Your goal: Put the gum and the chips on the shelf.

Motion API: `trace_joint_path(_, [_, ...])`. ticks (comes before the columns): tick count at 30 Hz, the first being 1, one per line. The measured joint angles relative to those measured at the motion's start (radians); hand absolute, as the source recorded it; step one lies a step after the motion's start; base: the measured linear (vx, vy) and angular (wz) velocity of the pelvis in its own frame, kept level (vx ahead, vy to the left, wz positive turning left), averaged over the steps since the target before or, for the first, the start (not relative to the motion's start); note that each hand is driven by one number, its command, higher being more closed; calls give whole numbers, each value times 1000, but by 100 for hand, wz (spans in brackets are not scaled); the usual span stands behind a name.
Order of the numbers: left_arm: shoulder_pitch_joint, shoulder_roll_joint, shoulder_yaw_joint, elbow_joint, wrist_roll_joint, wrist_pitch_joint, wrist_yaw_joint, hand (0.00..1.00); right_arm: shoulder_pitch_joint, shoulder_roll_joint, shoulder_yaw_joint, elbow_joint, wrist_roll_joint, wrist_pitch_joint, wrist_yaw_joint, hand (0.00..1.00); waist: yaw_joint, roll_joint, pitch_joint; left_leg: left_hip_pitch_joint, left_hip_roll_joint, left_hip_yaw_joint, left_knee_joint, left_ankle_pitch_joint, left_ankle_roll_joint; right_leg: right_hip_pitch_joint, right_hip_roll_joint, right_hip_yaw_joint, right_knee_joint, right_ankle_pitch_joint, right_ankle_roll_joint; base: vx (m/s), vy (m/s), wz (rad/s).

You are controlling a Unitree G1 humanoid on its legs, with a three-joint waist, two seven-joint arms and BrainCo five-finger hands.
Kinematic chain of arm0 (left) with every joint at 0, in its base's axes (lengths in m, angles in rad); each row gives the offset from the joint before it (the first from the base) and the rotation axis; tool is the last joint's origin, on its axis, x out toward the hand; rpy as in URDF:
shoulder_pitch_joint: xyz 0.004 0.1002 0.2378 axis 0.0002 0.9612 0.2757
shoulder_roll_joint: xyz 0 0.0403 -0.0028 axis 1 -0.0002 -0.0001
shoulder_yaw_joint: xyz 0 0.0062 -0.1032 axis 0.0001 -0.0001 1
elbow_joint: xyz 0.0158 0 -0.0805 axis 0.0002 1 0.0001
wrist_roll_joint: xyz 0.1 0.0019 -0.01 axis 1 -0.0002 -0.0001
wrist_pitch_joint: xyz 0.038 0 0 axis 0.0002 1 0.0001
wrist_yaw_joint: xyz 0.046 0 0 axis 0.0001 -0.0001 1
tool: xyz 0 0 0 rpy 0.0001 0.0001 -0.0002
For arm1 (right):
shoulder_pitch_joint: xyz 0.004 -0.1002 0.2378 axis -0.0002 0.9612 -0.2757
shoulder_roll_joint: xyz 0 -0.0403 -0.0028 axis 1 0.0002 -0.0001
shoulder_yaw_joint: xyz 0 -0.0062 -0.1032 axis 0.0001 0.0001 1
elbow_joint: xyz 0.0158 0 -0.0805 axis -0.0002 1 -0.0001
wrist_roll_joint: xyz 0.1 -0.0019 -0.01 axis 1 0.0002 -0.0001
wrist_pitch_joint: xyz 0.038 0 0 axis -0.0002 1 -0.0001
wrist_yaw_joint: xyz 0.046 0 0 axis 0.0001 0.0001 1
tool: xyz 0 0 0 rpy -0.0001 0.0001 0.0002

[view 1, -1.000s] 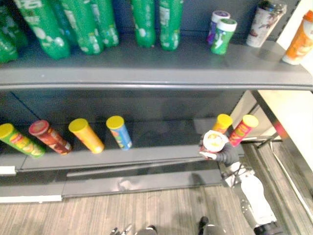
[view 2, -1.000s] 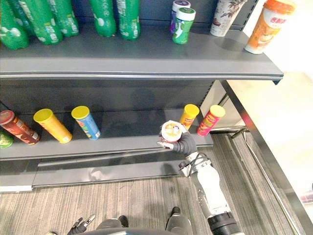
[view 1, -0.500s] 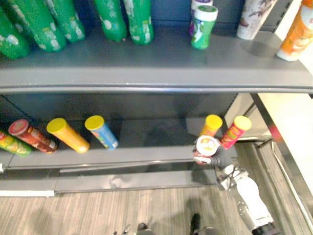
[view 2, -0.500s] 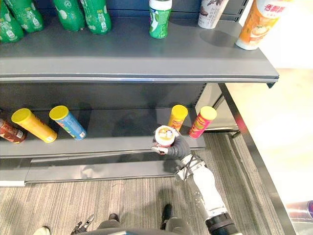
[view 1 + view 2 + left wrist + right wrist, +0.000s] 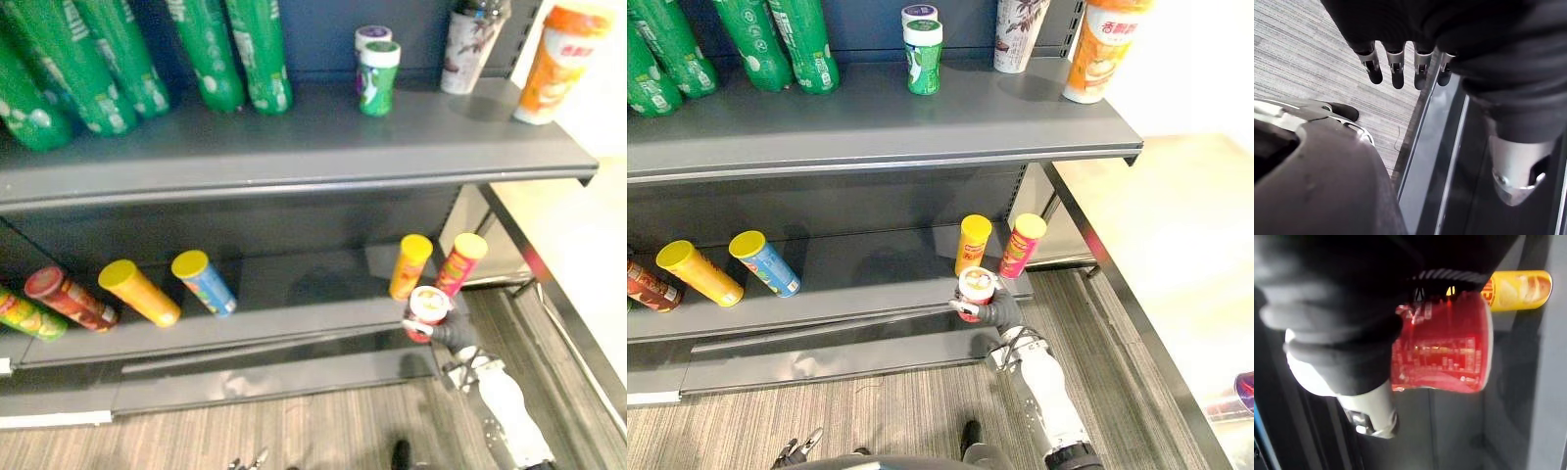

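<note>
My right hand [image 5: 454,334] is shut on a red chips can with a white lid [image 5: 428,306], held upright at the front edge of the lower shelf [image 5: 294,321]. It hangs just in front of a yellow can [image 5: 409,264] and a pink can [image 5: 458,262]. In the right wrist view the red can [image 5: 1444,347] sits under the dark cover, with the yellow can [image 5: 1520,290] beyond it. A green gum tub [image 5: 377,78] and a purple one [image 5: 370,37] stand on the upper shelf [image 5: 294,152]. My left hand [image 5: 1396,68] hangs open over the floor.
Blue [image 5: 204,282], yellow [image 5: 137,292], red [image 5: 69,298] and green [image 5: 24,315] cans lie on the lower shelf's left part. Green bottles [image 5: 235,54], a white cup [image 5: 470,44] and an orange cup [image 5: 554,61] stand on the upper shelf. A metal frame [image 5: 549,284] runs at the right.
The camera has shifted, so the shelves sit differently in view. My right hand has carried the red can rightward, from left of the yellow can to in front of the yellow and pink pair.
</note>
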Motion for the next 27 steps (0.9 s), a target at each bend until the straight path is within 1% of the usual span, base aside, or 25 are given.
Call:
trace_joint_path(3, [2,7,-5,1,25,3,0,0,5,2,-72,0,0,11,-31,100,-4,-3,-2,3,-8,0,-14,11,4,-2,-4,3,0,4,4,-62,-4,2])
trace_joint_path(5, [3,12,-5,1,43,7,0,0,6,1,-135,-2,0,35,-48,100,-7,-8,-4,5,-10,4,-15,12,5,-2,-6,10,0,6,6,-37,-3,-5])
trace_joint_path(7, [4,14,-4,1,69,13,0,0,5,-4,-186,-6,0,48,-57,100,-8,-10,-6,13,-10,18,-20,11,3,-4,-4,25,0,7,8,-12,-3,-18])
trace_joint_path(8, [5,14,-4,1,79,16,0,0,6,-13,-221,-17,0,64,-62,100,-12,-10,-6,22,-11,28,-31,10,2,-3,-2,33,0,8,9,0,1,-20])
trace_joint_path(9, [5,15,-3,1,80,16,0,0,6,-18,-242,-25,0,71,-65,100,-19,-11,-6,23,-11,29,-32,9,1,-3,-3,34,0,8,9,15,6,-14])
trace_joint_path(11, [1,15,3,0,81,17,-1,0,6,-48,-330,-57,1,80,-73,100,-32,-12,-8,32,-11,45,-35,7,-2,-7,-2,46,0,11,7,39,12,-15])
trace_joint_path(12, [1,16,5,0,81,17,0,0,4,-61,-352,-61,1,82,-73,100,-32,-13,-8,35,-11,52,-37,7,-1,-8,-1,50,0,12,8,46,15,-20])
trace_joint_path(14, [2,18,17,0,81,23,0,0,-1,-108,-422,-84,2,87,-76,100,-48,-18,-18,35,-12,56,-41,8,0,-11,-1,55,1,12,8,59,13,-10])
trace_joint_path(16, [1,21,28,-1,105,26,0,0,-3,-144,-467,-84,4,88,-79,100,-50,-23,-34,36,-13,63,-39,6,-2,-16,1,60,2,14,9,59,11,-9])
trace_joint_path(18, [1,24,34,-8,110,25,0,0,-34,-180,-503,-84,11,95,-98,100,-52,-32,-42,41,-14,75,-39,5,-3,-16,3,64,2,14,9,58,7,-11])
trace_joint_path(20, [1,24,34,-14,110,26,0,0,-57,-198,-512,-84,13,96,-112,100,-52,-33,-42,44,-15,78,-39,5,-4,-16,3,67,3,14,9,14,-3,-7])
trace_joint_path(21, [1,24,36,-22,110,26,1,0,-86,-224,-512,-84,14,102,-123,100,-52,-33,-43,49,-15,80,-39,4,-3,-14,3,69,5,14,9,-1,-5,-5])
trace_joint_path(25, [3,23,46,-22,109,28,6,0,-160,-260,-512,-84,15,114,-157,100,-52,-36,-45,52,-16,79,-39,4,-2,-11,2,68,5,13,9,-27,-12,0])
trace_joint_path(27, [5,23,55,-22,110,38,7,0,-201,-282,-512,-84,15,117,-166,100,-51,-37,-46,51,-18,79,-39,4,-1,-11,0,67,4,13,9,-17,-6,0])
